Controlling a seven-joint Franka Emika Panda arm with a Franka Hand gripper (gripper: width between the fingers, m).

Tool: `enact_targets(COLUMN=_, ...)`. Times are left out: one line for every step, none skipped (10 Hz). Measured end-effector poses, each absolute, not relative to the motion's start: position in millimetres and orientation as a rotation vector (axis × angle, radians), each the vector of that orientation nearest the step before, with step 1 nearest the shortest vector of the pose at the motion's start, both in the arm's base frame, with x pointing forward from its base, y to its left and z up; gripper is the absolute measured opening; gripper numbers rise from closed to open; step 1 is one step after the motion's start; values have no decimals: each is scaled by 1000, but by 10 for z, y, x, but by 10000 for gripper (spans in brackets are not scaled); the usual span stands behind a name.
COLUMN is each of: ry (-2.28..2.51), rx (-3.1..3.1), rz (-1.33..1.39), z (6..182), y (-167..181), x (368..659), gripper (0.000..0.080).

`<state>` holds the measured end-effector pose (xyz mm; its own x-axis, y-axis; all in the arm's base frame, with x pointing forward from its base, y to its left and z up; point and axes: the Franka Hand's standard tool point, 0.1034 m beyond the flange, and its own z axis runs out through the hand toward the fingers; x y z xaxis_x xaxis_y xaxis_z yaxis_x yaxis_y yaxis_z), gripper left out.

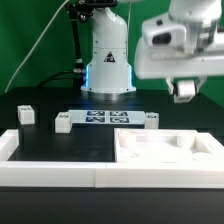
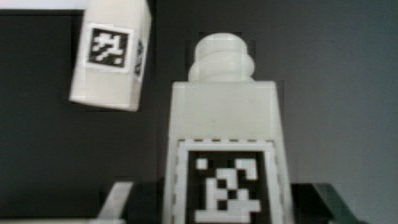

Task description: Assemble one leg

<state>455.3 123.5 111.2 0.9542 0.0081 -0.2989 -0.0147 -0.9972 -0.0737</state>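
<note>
My gripper (image 1: 183, 93) hangs in the air at the exterior view's upper right, above the white panel (image 1: 165, 150). It is shut on a leg (image 2: 224, 130), a small white post with a black-and-white tag and a rounded threaded tip. In the wrist view the fingers (image 2: 128, 200) clamp its tagged end on both sides. A second leg (image 2: 111, 50) lies on the black table beyond the held one. In the exterior view, other legs lie at the left (image 1: 27, 113), beside the marker board (image 1: 63, 124), and near the panel's far edge (image 1: 152, 121).
The marker board (image 1: 108, 120) lies flat in front of the robot base (image 1: 107, 65). A low white wall (image 1: 50, 170) runs along the table's front edge and turns up at the left. The white panel has raised edges.
</note>
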Motion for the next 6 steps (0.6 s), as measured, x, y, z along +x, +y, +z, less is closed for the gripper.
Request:
enact_targets(ry=26, rx=-3047, rz=325, z=1215, y=1246, x=4612, gripper=291)
enact_targets(ry=58, rx=-3067, rz=168, z=1366, y=1298, x=4597, gripper=291)
enact_targets(ry=57, rx=-3065, rz=36, z=1373, y=1312, x=4610, gripper=291)
enact_targets(ry=67, rx=-3051, rz=-122, z=1361, y=1331, x=4638, gripper=291)
enact_targets(ry=69, rx=-3034, rz=-256, z=1359, y=1355, x=4639, gripper=291)
enact_targets(ry=61, rx=-2999, rz=-417, z=1351, y=1383, x=4648, gripper=291)
